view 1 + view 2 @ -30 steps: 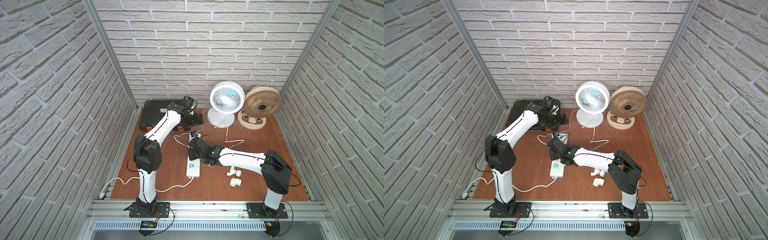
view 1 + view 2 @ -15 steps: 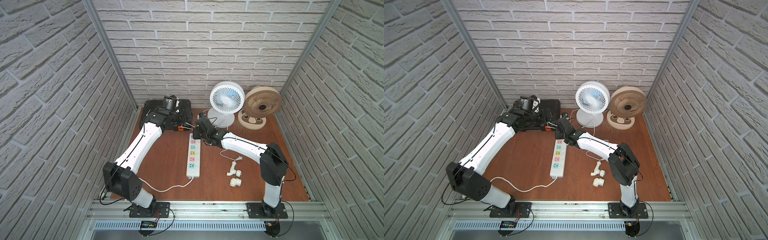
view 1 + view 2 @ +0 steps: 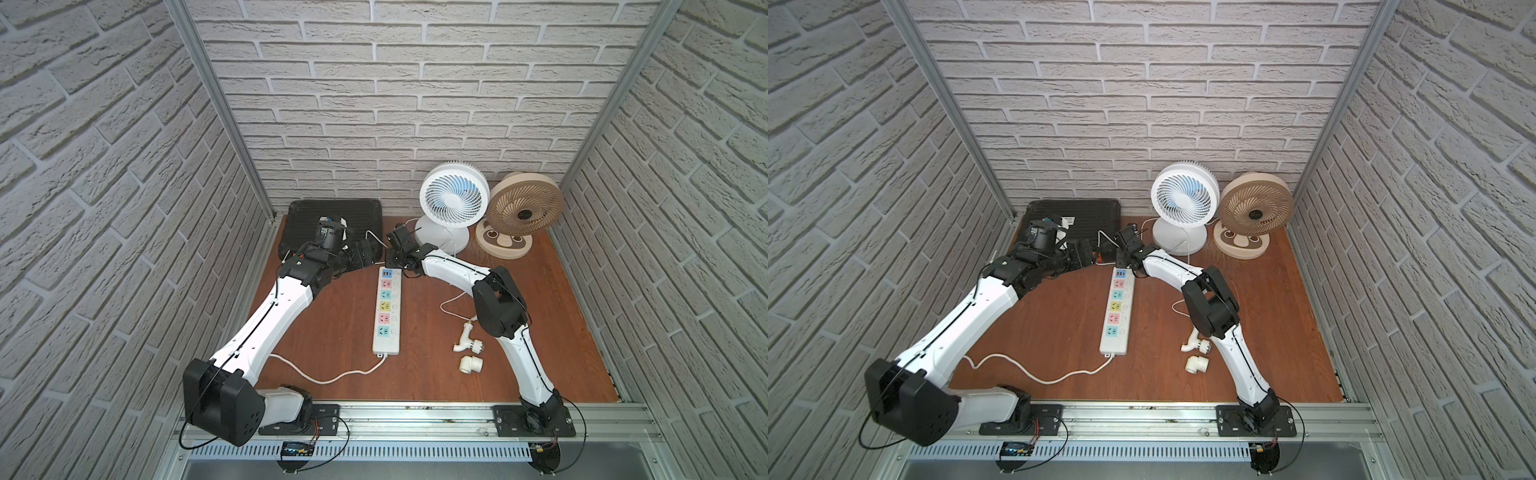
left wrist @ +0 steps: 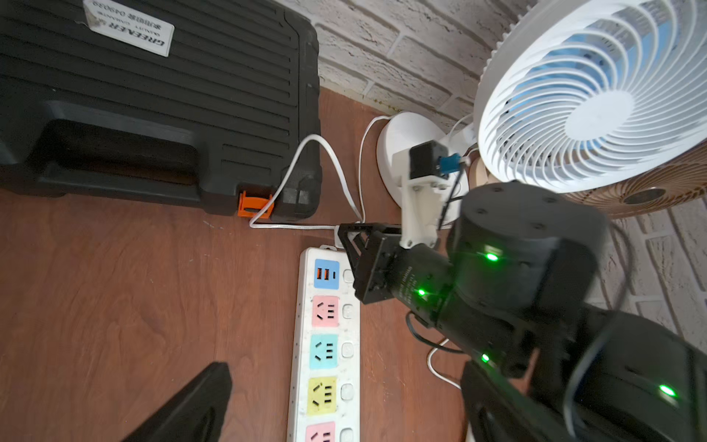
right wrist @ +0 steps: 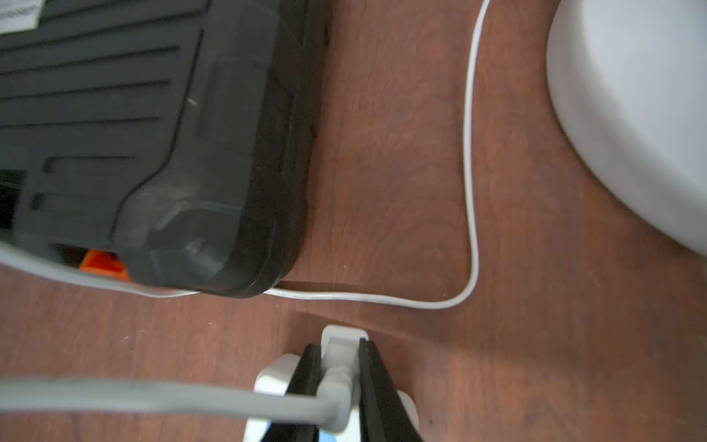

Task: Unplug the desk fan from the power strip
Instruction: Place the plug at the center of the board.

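Note:
The power strip (image 3: 386,316) (image 3: 1116,316) lies lengthwise in the middle of the table, and every socket that shows is bare. The white desk fan (image 3: 451,199) (image 3: 1185,195) stands at the back. My right gripper (image 3: 390,259) (image 5: 336,363) is at the strip's far end, shut on a white plug (image 5: 340,344). The plug's cord (image 5: 472,153) runs to the fan's base (image 5: 631,114). In the left wrist view the plug (image 4: 337,231) sits just past the strip's end (image 4: 325,344). My left gripper (image 3: 372,254) (image 4: 344,382) hangs open beside it, holding nothing.
A black tool case (image 3: 330,224) with an orange latch lies at the back left, close to both grippers. A beige fan (image 3: 524,214) stands at the back right. Two white pipe fittings (image 3: 468,343) (image 3: 471,365) lie near the right arm. The strip's own cord (image 3: 332,374) trails to the front left.
A second ago my right gripper was over the strip's middle; it has moved to the far end. The left arm has drawn back. Both arms have shifted in the last half second.

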Tool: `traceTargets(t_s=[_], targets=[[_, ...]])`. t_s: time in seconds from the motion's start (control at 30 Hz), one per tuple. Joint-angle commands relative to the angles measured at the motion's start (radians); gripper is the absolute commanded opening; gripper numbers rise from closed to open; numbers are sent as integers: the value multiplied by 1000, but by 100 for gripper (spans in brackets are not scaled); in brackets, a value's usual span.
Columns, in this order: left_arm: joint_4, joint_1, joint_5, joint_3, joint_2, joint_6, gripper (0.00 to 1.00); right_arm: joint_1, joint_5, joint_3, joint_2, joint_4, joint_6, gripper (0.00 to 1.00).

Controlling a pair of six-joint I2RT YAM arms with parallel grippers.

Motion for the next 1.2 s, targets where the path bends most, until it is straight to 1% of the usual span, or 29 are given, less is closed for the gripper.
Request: traceTargets(t_s=[0.0, 0.03, 0.07, 0.23, 0.33, 0.37, 0.43, 0.53, 0.57, 0.6, 0.63, 0.77, 0.87, 0.97, 1.03, 1.13, 1.17], targets=[[77, 16, -21, -33, -43, -14, 98, -9, -25, 76, 32, -30, -10, 6], [81, 21, -19, -41, -49, -18, 98, -11, -29, 90, 43, -38, -11, 8], [84, 25, -19, -48, -53, -22, 98, -12, -31, 102, 52, -46, -13, 13], [124, 46, 5, -90, -62, -36, 98, -13, -27, 122, 50, -68, -55, 48], [139, 54, 12, -109, -62, -38, 98, -13, -27, 130, 30, -96, -101, 63], [142, 56, 15, -114, -62, -39, 98, -13, -25, 130, 19, -108, -117, 67], [144, 62, 15, -124, -64, -44, 98, -13, -15, 120, -8, -124, -147, 71], [149, 67, 8, -139, -76, -46, 98, -14, 9, 57, -79, -117, -182, 76], [150, 69, 4, -145, -83, -46, 98, -14, 15, 27, -107, -106, -194, 80], [153, 71, 0, -152, -90, -46, 98, -13, 20, -2, -135, -96, -204, 98], [156, 74, -3, -159, -97, -46, 98, -13, 20, -32, -164, -87, -215, 100], [171, 95, -17, -191, -126, -42, 98, -12, 27, -171, -292, -37, -252, 99], [179, 115, -37, -215, -147, -21, 98, -11, 44, -310, -429, 16, -285, 99], [184, 130, -111, -253, -173, 1, 98, -11, 92, -509, -594, 129, -328, 99], [240, 133, -171, -313, -201, 36, 98, -11, 144, -661, -717, 232, -371, 99], [348, 135, -299, -424, -261, 75, 98, -14, 245, -896, -907, 404, -450, 99], [347, 137, -335, -442, -274, 86, 98, -16, 281, -966, -964, 460, -478, 99]])
